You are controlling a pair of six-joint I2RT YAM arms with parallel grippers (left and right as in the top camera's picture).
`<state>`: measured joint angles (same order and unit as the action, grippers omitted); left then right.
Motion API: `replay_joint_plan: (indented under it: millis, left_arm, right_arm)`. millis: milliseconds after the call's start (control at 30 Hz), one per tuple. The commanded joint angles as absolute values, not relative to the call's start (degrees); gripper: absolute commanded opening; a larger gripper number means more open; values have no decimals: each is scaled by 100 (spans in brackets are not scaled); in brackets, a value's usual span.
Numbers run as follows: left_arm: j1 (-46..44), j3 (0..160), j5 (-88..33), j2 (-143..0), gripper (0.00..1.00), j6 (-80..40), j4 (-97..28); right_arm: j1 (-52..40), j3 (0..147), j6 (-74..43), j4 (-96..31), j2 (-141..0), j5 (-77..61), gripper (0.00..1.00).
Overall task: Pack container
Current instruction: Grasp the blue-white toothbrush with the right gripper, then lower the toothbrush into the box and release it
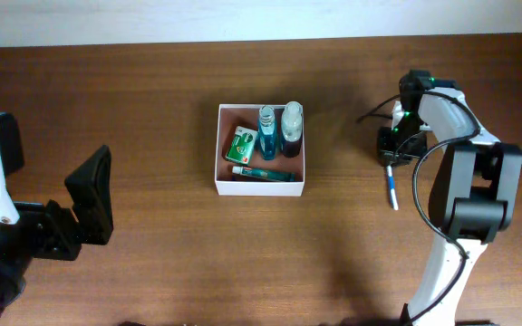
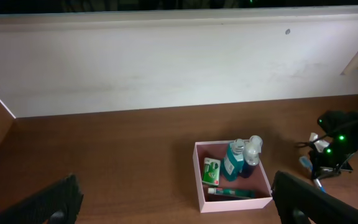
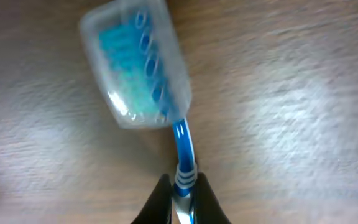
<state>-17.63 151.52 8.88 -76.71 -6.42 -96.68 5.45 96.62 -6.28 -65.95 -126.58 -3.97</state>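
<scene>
The container (image 1: pixel 259 187), a square shallow white box with a pinkish inside, sits mid-table and holds two bottles (image 1: pixel 279 127), a green packet (image 1: pixel 240 143) and a toothpaste tube (image 1: pixel 263 172). It also shows in the left wrist view (image 2: pixel 235 203). My right gripper (image 3: pixel 182 190) is shut on the handle of a blue and white toothbrush (image 3: pixel 182 140) with a clear cap over its head, low over the wood. In the overhead view this gripper (image 1: pixel 394 156) is well right of the box, with the toothbrush (image 1: pixel 392 192) below it. My left gripper (image 1: pixel 93 204) is open and empty at the far left.
A white wall (image 2: pixel 166 62) runs along the table's far edge. Bare brown wood (image 1: pixel 152 91) surrounds the box. The right arm's cables (image 1: pixel 374 116) hang near its wrist.
</scene>
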Motion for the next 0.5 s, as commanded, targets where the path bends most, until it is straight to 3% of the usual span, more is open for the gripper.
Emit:
replay_joint_plan:
  millis: [0,233,467]
  left_arm:
    - [-1741,15187,947,-7684,99,-548,-9668]
    - [-1741,15187,947,-7684,99,-548,-9668]
    - [-1741,15187,947,-7684,99,-548,-9668]
  right_arm:
    - [141,9671,-646,-6689,-11428,-620,4]
    - [-1347,9671,-259,-6576,-9548,-781,4]
    - [-3308,9664,2222,-6283,-9559,-648,4]
